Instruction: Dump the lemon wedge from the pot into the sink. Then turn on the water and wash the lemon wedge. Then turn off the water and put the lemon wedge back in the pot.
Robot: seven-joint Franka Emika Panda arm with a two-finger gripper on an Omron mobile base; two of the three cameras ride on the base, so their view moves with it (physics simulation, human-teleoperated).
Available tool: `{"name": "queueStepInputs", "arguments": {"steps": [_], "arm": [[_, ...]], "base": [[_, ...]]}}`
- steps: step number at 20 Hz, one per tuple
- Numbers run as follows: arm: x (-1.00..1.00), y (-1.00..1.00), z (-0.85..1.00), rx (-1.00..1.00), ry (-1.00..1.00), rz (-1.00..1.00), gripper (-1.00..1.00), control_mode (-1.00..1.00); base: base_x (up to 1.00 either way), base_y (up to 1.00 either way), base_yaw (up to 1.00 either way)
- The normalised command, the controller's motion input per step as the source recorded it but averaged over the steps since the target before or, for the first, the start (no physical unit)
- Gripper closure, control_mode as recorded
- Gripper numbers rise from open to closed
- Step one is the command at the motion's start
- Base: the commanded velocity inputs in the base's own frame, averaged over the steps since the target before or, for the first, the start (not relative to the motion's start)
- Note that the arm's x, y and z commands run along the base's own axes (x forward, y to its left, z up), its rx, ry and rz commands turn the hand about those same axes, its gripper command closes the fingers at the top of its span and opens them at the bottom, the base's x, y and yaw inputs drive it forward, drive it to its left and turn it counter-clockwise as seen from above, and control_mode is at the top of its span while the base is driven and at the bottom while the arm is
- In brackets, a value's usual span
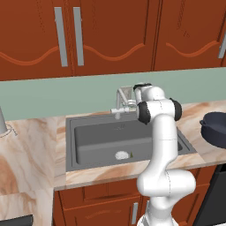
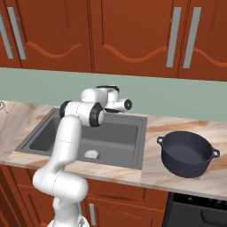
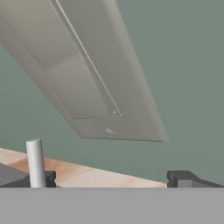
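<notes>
Faucet (image 1: 124, 100) beside wide-apart jaws; lemon wedge (image 1: 131, 154) by sink (image 1: 88, 132) drain (image 1: 121, 155)

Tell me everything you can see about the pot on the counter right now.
The pot is squat, round and dark navy-black, with a matte look and a small loop handle on each side. It stands upright on the marbled counter to the right of the sink, apart from the basin's edge. Its inside looks bare; no lid is on it. Nothing touches it but the counter. From the left base view just its left part shows at the picture's right edge.
</notes>
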Motion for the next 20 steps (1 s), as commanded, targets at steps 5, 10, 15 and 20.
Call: {"name": "queueStepInputs", "arguments": {"steps": [5,10,15,20], "arm": [[0.0,-0.73,-0.32,0.0,0.03,-0.08,-1.0,-1.0],[0.0,-0.9,-0.38,0.01,0.02,-0.08,-1.0,-1.0],[0.0,-1.0,-0.44,0.04,0.02,-0.09,-1.0,-1.0],[0.0,-0.99,-0.41,0.04,0.02,-0.08,-1.0,-1.0]], "base": [[0.0,0.0,0.0],[0.0,0.0,0.0],[0.0,0.0,0.0],[0.0,0.0,0.0]]}}
